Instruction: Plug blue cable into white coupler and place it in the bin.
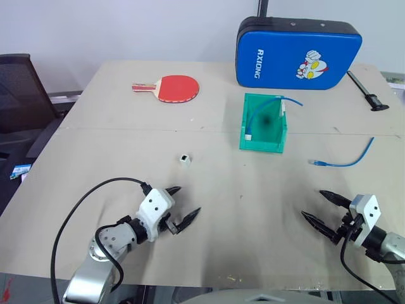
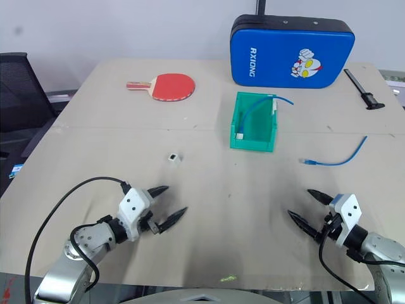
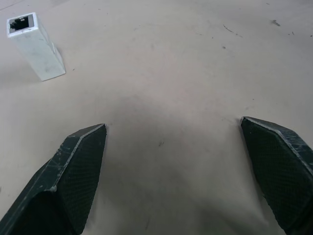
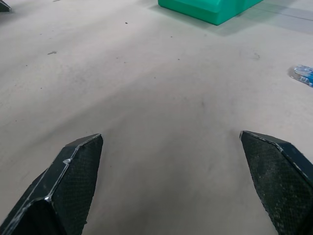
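- Left eye view: the blue cable (image 1: 345, 159) lies loose on the counter (image 1: 240, 209), right of the bin (image 1: 264, 140); the white coupler (image 1: 184, 159) stands apart, to the bin's left.
- Nothing plugged or binned yet, seemingly.
- The bin already holds another blue cable with a white piece.
- Left hand (image 1: 180, 206) and right hand (image 1: 324, 209) both spread wide, empty.

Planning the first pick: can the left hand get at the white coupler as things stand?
Probably yes. The left hand is open, and the white coupler stands alone on bare table ahead of it, nothing between.
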{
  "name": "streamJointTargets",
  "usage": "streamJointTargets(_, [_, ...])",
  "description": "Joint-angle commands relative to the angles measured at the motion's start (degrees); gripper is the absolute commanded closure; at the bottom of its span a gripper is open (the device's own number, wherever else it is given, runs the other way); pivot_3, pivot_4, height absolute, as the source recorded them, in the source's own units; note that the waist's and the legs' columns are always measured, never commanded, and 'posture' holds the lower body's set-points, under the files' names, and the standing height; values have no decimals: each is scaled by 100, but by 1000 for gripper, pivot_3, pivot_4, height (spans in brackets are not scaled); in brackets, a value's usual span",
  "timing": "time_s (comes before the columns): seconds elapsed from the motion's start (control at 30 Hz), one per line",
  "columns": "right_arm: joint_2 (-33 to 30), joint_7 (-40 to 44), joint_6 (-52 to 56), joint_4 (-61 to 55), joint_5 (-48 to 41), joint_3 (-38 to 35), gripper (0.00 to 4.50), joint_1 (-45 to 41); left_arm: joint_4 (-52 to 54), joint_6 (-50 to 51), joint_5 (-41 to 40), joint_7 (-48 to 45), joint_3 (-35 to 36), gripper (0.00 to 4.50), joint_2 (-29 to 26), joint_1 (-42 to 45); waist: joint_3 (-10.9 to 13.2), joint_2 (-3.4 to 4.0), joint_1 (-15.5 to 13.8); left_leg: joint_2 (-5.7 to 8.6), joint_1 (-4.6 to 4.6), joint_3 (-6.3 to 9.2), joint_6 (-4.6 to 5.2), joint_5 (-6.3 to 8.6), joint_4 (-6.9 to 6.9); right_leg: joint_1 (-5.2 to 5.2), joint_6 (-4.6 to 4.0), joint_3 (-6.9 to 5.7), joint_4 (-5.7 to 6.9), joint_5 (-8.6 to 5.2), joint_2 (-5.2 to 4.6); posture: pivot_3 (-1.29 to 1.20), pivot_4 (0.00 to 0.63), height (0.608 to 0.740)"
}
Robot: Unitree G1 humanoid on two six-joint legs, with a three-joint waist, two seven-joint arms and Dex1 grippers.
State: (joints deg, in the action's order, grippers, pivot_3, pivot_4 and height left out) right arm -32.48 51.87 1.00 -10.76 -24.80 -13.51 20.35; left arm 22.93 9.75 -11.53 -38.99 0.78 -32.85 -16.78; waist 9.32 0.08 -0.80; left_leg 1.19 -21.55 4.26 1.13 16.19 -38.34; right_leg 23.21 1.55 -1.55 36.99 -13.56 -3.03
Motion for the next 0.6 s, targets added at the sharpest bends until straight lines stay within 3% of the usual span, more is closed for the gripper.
streamJointTargets(0.03, [-59, 47, -119, -253, -90, -174, 83, 89, 179, 57, -218, -107, 115, 0, -50, -59, 0, 0, 0, 0, 0, 0, 0, 0, 0, 0, 1, 0, 0, 0, 0, 0, 150, 740])
streamJointTargets(0.6, [-179, 214, -94, -56, -78, -200, 83, -50, 398, 127, -334, -62, 164, 0, 35, -133, 0, 0, 0, -1, 0, -1, 0, 0, 0, 0, 1, 0, 0, 1, 1, 0, 150, 740])
